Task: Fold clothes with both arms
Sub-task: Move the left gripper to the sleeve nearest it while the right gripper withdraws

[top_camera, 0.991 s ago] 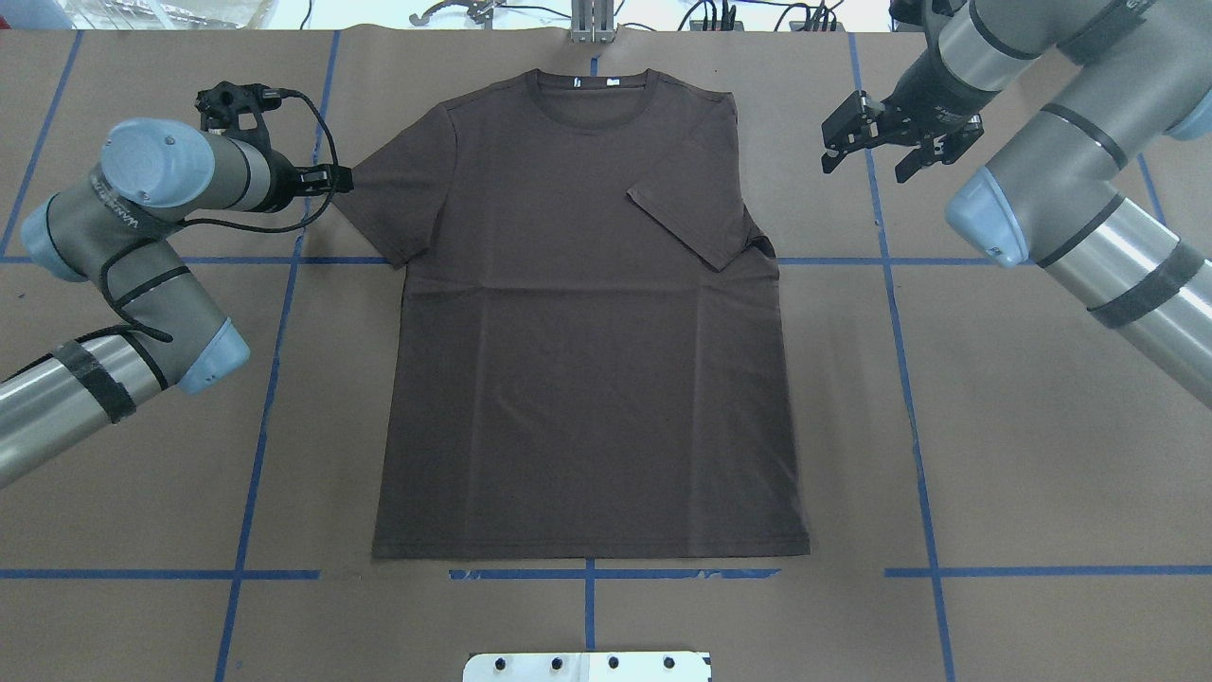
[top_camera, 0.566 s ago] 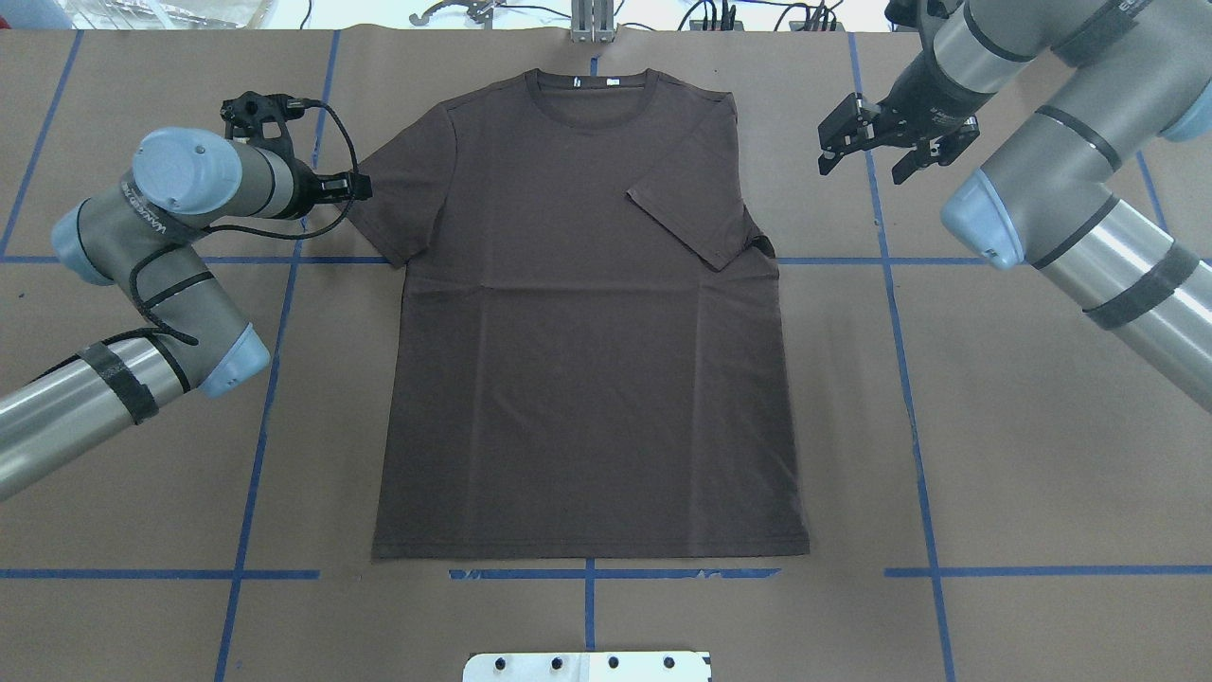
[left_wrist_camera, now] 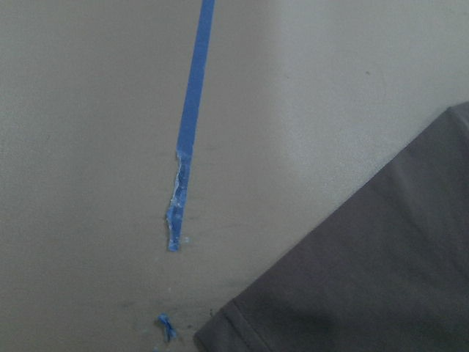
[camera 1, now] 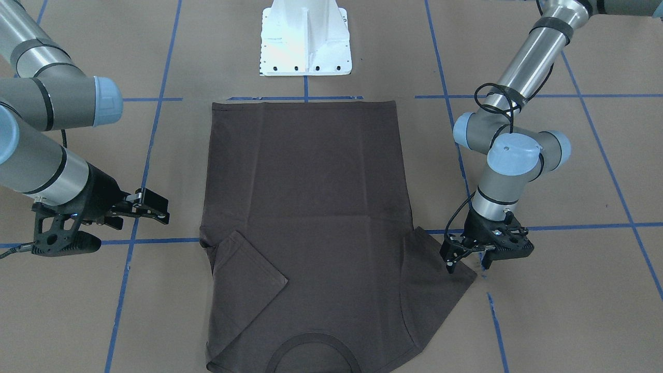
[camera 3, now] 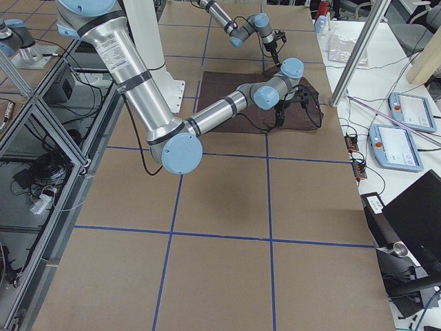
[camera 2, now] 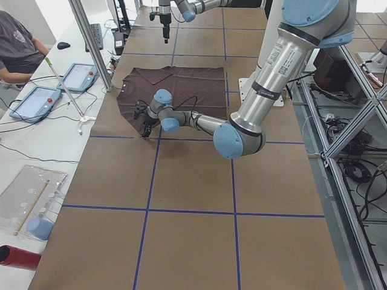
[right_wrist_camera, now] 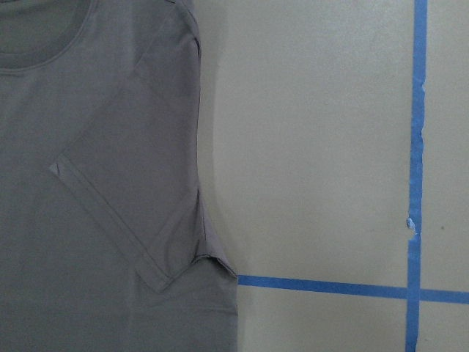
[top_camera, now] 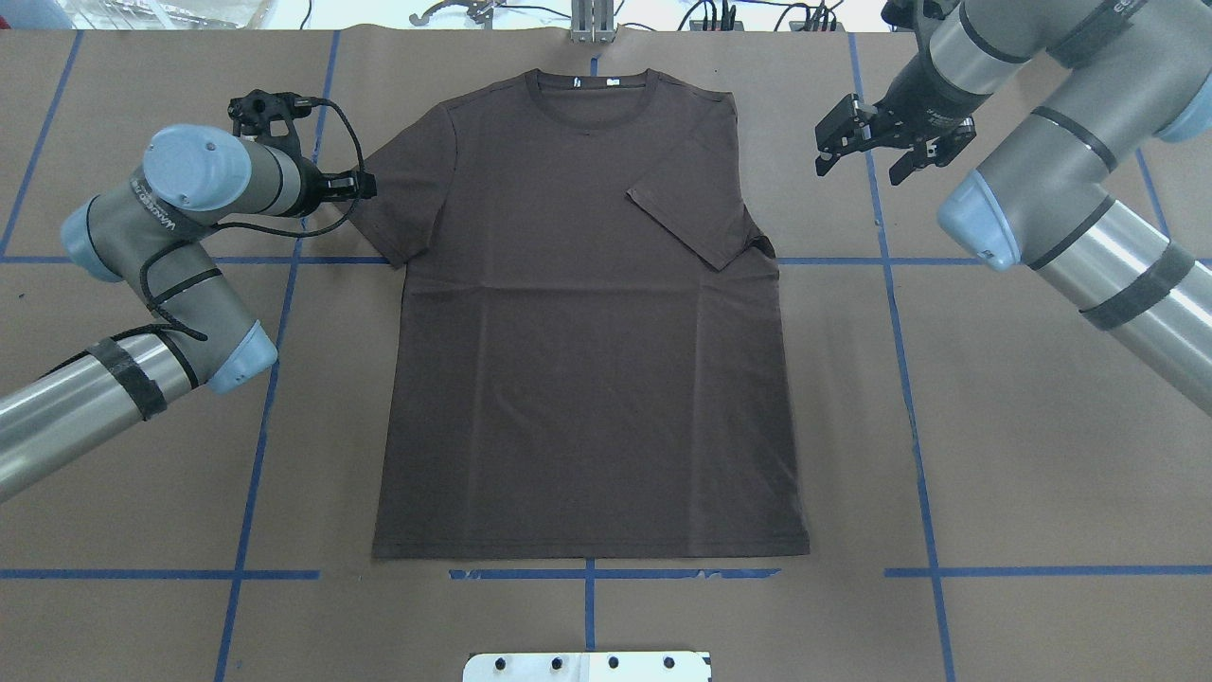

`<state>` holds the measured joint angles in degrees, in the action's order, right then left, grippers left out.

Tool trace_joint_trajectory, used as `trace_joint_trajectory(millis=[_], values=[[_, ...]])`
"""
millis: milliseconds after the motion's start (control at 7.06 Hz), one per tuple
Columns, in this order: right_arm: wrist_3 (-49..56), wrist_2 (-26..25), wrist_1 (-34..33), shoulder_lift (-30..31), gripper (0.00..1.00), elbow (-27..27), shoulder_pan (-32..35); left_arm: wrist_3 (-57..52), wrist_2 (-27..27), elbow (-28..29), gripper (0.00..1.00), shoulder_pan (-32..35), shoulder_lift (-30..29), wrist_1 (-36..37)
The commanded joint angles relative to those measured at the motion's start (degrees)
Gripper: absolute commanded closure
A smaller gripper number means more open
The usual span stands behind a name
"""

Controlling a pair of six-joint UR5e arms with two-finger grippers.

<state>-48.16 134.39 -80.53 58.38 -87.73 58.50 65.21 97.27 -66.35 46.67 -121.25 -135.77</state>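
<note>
One T-shirt (top_camera: 587, 379) lies on one brown surface (top_camera: 1042, 474). It has two short sleeves: one spread out on the left and one folded in on the right. There are two robot arms, the left arm (top_camera: 180, 189) and the right arm (top_camera: 1042, 161). Each carries one gripper, so there are two: the left gripper (camera 1: 467, 267) and the right gripper (top_camera: 859, 172). One white base (camera 1: 305, 41) stands at the near edge. Beyond the far edge are two tablets (camera 2: 36, 101) and one person (camera 2: 18, 48).
</note>
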Motion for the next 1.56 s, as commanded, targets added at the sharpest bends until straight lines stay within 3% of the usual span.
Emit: trace_joint_trajectory(millis=[0, 708, 849, 1416], values=[[-0.2, 0.0, -0.1, 0.0, 0.0, -0.1, -0.1, 0.0, -1.2, 0.8, 0.09, 0.1, -0.4, -0.1], [-0.2, -0.4, 0.0, 0.2, 0.0, 0.2, -0.6, 0.0, -1.2, 1.7, 0.16, 0.2, -1.4, 0.2], [-0.1, -0.4, 0.0, 0.2, 0.0, 0.2, -0.6, 0.0, -1.2, 2.2, 0.26, 0.2, -1.9, 0.2], [-0.2, -0.4, 0.0, 0.1, 0.0, 0.2, -0.6, -0.5, -1.2, 2.2, 0.9, 0.2, -2.0, 0.2]])
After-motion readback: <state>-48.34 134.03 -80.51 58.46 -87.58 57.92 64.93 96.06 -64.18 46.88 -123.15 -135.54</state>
